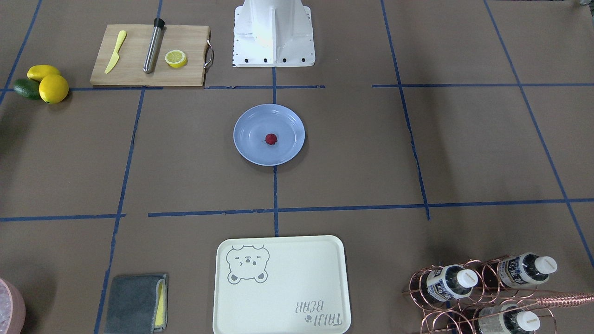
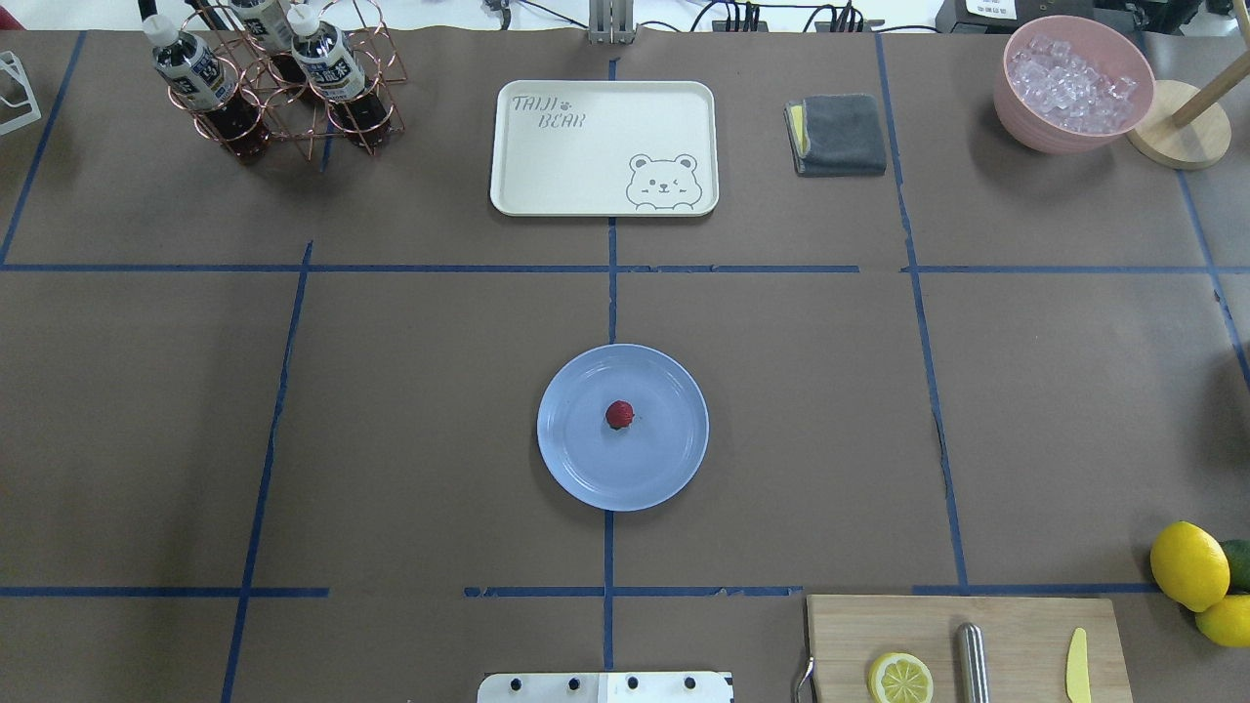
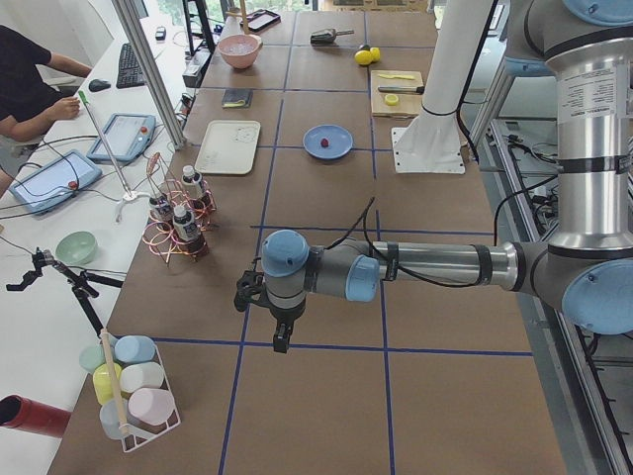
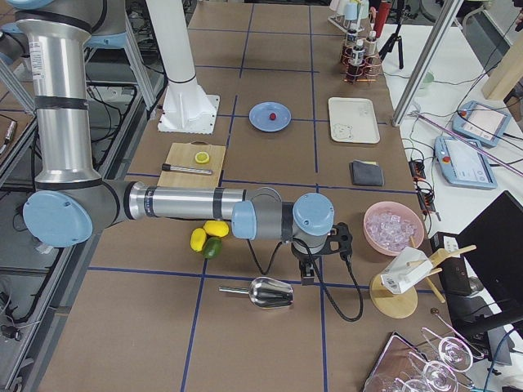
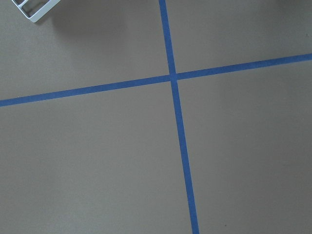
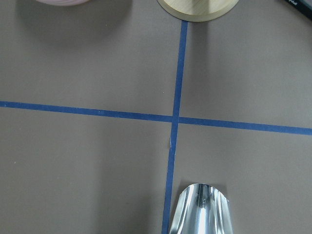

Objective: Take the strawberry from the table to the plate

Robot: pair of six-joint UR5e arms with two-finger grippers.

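The small dark red strawberry (image 2: 619,415) lies near the middle of the pale blue plate (image 2: 664,464), which stands at the centre of the brown table (image 2: 410,420). The front view shows the same: strawberry (image 1: 271,138) on the plate (image 1: 290,124). Neither arm is near the plate. My left gripper (image 3: 282,343) hangs over a tape crossing far off at the table's left end. My right gripper (image 4: 307,276) hangs at the right end beside a metal scoop (image 4: 270,291). Both show only in the side views, so I cannot tell whether they are open or shut.
A cream bear tray (image 2: 604,146), a grey cloth (image 2: 840,135) and a copper rack of bottles (image 2: 273,83) stand along the far side. A pink bowl of ice (image 2: 1074,83) sits far right. A cutting board (image 2: 967,649) with a half lemon, lemons (image 2: 1188,564) and an avocado are near right.
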